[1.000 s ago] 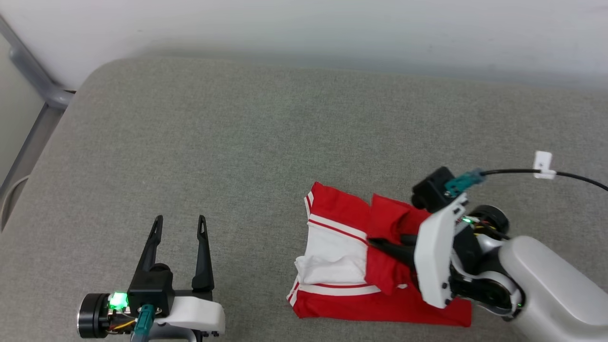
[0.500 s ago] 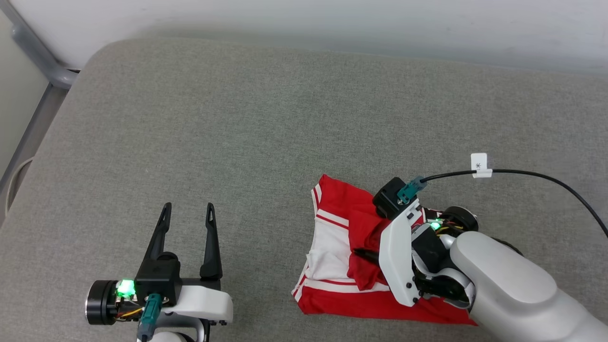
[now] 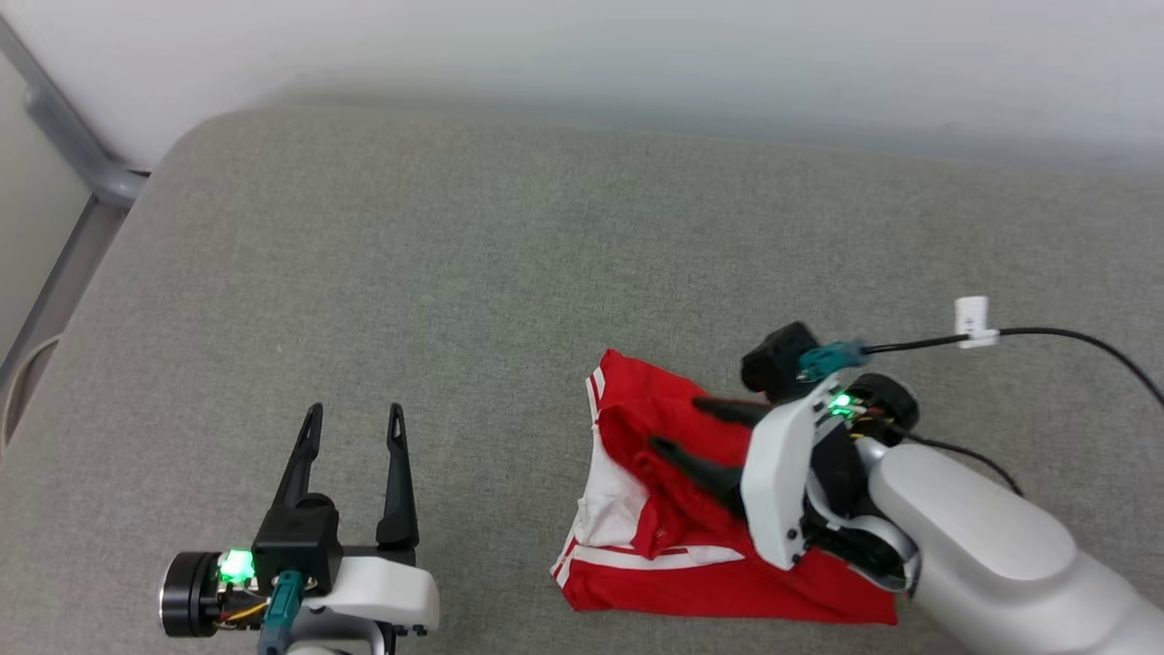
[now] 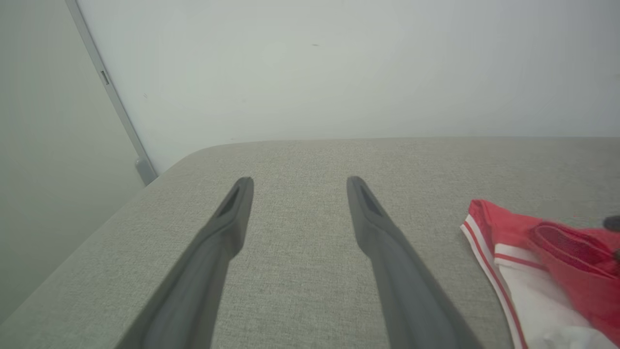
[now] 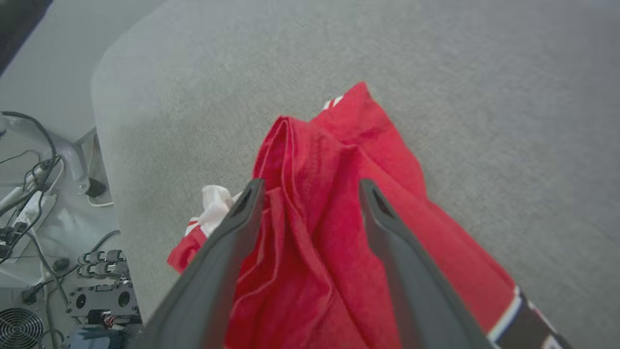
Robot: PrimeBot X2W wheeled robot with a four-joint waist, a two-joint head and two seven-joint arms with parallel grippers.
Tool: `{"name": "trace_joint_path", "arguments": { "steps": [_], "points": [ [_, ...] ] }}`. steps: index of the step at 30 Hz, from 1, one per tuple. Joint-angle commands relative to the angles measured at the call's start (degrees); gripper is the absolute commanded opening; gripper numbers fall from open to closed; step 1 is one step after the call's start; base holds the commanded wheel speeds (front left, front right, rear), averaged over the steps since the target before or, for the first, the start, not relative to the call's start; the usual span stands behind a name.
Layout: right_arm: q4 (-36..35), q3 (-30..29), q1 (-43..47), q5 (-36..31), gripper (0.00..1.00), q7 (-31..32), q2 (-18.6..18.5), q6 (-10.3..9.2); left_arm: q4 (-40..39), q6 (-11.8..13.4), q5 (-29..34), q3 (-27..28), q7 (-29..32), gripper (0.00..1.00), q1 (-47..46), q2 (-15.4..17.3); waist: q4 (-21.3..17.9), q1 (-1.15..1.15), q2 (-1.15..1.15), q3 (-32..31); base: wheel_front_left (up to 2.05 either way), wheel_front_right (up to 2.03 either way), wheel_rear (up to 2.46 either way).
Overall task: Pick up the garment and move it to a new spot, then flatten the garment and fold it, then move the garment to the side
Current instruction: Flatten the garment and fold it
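Note:
The garment (image 3: 637, 387) lies bunched and partly folded on the grey padded surface at the lower right, red with a white sleeve (image 3: 614, 496) and striped trim. My right gripper (image 3: 675, 422) hovers low over its upper middle, open, fingers pointing left. In the right wrist view the garment (image 5: 329, 160) has a ridge of red cloth lying between and under the spread fingers of the right gripper (image 5: 310, 186). My left gripper (image 3: 354, 411) rests open at the lower left, well apart from the cloth. The left gripper (image 4: 299, 180) holds nothing, and the garment (image 4: 508, 242) shows at that view's right edge.
The grey padded surface (image 3: 436, 273) ends in a rounded corner at the far left, beside a grey metal frame (image 3: 77, 150). A pale wall runs behind. A black cable with a white tag (image 3: 971, 318) arcs over the right side. Cables and power strips (image 5: 29, 213) lie on the floor.
My right gripper, earlier shut on a red fold, has opened and sunk slightly. The red fold has been carried left and now covers more of the white sleeve. The camera shifted slightly.

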Motion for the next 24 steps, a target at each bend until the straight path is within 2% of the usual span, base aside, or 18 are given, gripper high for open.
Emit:
{"name": "trace_joint_path", "arguments": {
  "steps": [1,2,6,12,18,24],
  "points": [
    [-1.2,-1.0,1.2,-1.1,1.0,-2.6,-1.6,-0.05,0.0,-0.2,0.1,0.2,-0.4,1.0,1.0,0.3,-0.8,0.0,0.0,-1.4,0.0,0.0,0.0],
    [-1.2,-1.0,1.2,-1.1,1.0,-2.6,-1.6,-0.05,0.0,-0.2,0.1,0.2,-0.4,1.0,1.0,0.3,-0.8,0.0,0.0,-1.4,0.0,0.0,0.0],
    [-2.7,-6.0,3.6,-4.6,1.0,-9.6,-4.6,-0.05,-0.3,-0.3,0.1,0.8,-0.4,1.0,2.2,0.5,-2.3,0.0,0.0,-3.2,0.0,0.0,0.0],
    [-2.3,-18.1,8.9,-14.1,1.0,-19.2,-5.9,-0.05,-1.0,-0.5,0.2,1.4,-0.3,1.0,3.8,0.9,-4.7,0.0,0.0,-4.9,0.0,0.0,0.0],
    [-3.6,-34.2,16.3,-26.7,1.0,-25.7,-2.4,-0.05,-1.3,-0.8,0.3,1.7,-0.3,1.0,4.7,1.1,-6.9,0.0,0.0,-5.9,0.0,0.0,0.0],
    [-10.8,-49.5,25.9,-35.9,1.0,-27.4,5.3,-0.05,-1.3,-1.0,0.2,1.7,-0.3,1.0,5.1,1.0,-8.1,0.0,0.0,-6.7,0.0,0.0,0.0]
  ]
}}
